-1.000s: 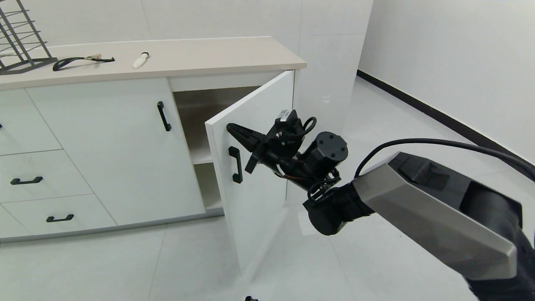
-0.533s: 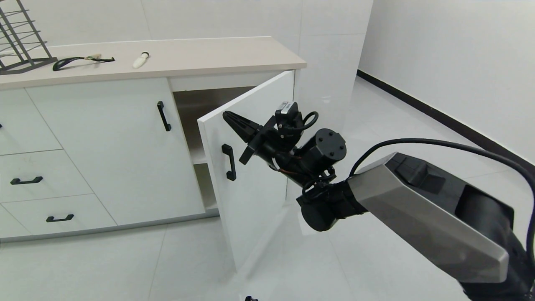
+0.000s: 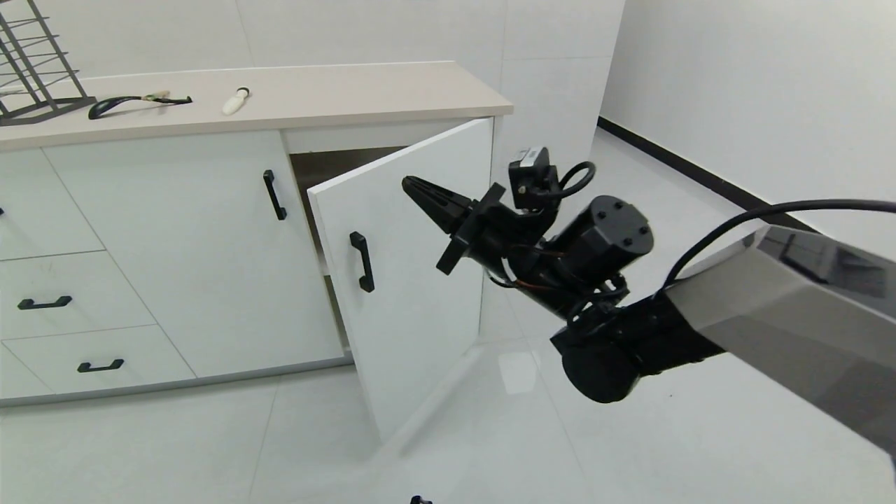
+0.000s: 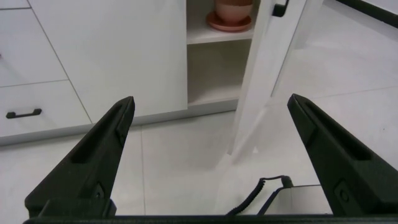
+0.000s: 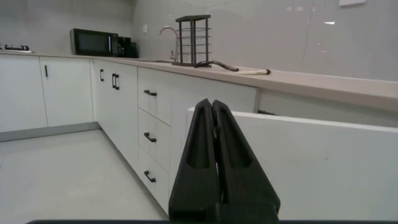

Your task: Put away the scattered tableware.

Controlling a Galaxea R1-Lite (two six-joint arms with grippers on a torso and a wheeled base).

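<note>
On the beige countertop (image 3: 336, 91) lie a black ladle (image 3: 115, 103) and a white-handled utensil (image 3: 236, 100); they also show far off as the ladle (image 5: 217, 64) and utensil (image 5: 254, 72). Below, a white cabinet door (image 3: 413, 280) with a black handle (image 3: 362, 261) stands partly open. My right gripper (image 3: 420, 189) is shut and empty, its tip in front of the door's outer face near the top; contact cannot be told. Its tip (image 5: 212, 104) rises just over the door's top edge (image 5: 311, 121). My left gripper (image 4: 211, 102) hangs open above the floor, facing a pink dish (image 4: 231, 15) on the cabinet shelf.
A black wire rack (image 3: 31, 70) stands at the counter's left end, next to closed doors and drawers (image 3: 49, 301). White tiled floor spreads in front and to the right, ending at a wall with a dark skirting (image 3: 700, 175). A microwave (image 5: 94, 42) sits farther along.
The cabinet door has swung further toward shut, its handle moving left. My right gripper, first at the door's free edge, has risen and drawn back to the right.
</note>
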